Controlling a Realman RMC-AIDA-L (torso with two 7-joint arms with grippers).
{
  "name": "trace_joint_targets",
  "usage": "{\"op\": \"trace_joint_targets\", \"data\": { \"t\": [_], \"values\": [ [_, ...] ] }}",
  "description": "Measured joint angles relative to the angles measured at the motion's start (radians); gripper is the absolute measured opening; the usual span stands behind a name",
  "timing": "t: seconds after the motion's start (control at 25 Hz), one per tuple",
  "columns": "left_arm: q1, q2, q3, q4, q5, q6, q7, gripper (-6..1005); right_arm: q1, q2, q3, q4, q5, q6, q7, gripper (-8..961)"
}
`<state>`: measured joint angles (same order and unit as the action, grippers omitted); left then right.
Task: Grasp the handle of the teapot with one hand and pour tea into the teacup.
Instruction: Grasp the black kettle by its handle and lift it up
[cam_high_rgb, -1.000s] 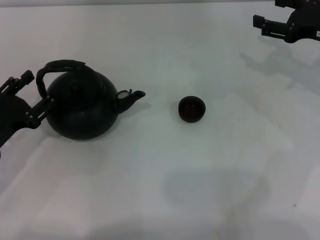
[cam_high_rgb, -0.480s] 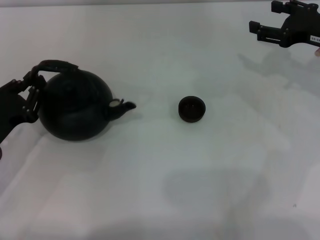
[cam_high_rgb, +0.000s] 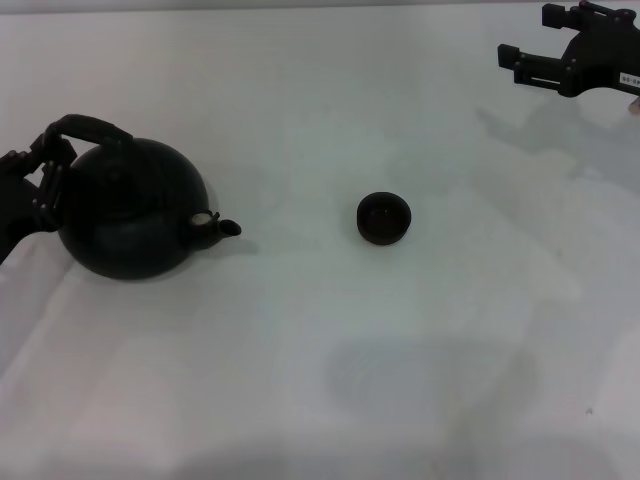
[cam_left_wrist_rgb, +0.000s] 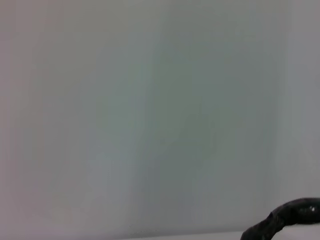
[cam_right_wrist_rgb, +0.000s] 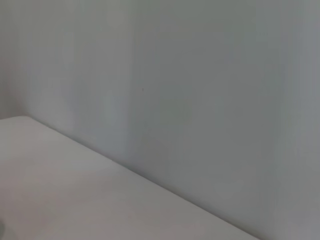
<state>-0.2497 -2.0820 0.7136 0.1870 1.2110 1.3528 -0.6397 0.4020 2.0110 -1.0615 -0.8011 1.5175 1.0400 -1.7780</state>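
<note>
My left gripper (cam_high_rgb: 45, 170) is clamped on the rough black arched handle (cam_high_rgb: 85, 127) of the round matte black teapot (cam_high_rgb: 130, 210), well apart from the small dark teacup (cam_high_rgb: 384, 218); a slipping grip could swing the spout, spilling short; right gripper's (cam_high_rgb: 530, 65) fingers, parked far right, are open.

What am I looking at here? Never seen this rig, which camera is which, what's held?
It is a two-armed robot. The wide picture comes from its head camera, looking down at a white table. The other two come from cameras on its wrists and show mostly blank wall; the left one catches a bit of the handle. On the table stand a black teapot and a small dark teacup, apart. The left end effector grips the teapot's handle. The right end effector hangs idle at the far right, open.
</note>
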Motion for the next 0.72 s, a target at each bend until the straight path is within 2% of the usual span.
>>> {"op": "trace_joint_targets", "data": {
  "t": [0.28,0.48,0.72],
  "values": [
    [-0.019,0.002,0.019,0.0,0.014,0.0,-0.007,200,0.0,0.0,-0.002,0.012,0.001,-0.001,-0.003,829],
    [-0.028,0.004,0.056,0.012,0.017,0.002,-0.008,120,0.0,0.0,-0.002,0.014,0.001,-0.001,-0.009,829],
    [-0.043,0.005,0.095,0.063,0.019,0.004,-0.053,121,0.0,0.0,-0.003,0.023,0.003,-0.001,-0.014,829]
  ]
}}
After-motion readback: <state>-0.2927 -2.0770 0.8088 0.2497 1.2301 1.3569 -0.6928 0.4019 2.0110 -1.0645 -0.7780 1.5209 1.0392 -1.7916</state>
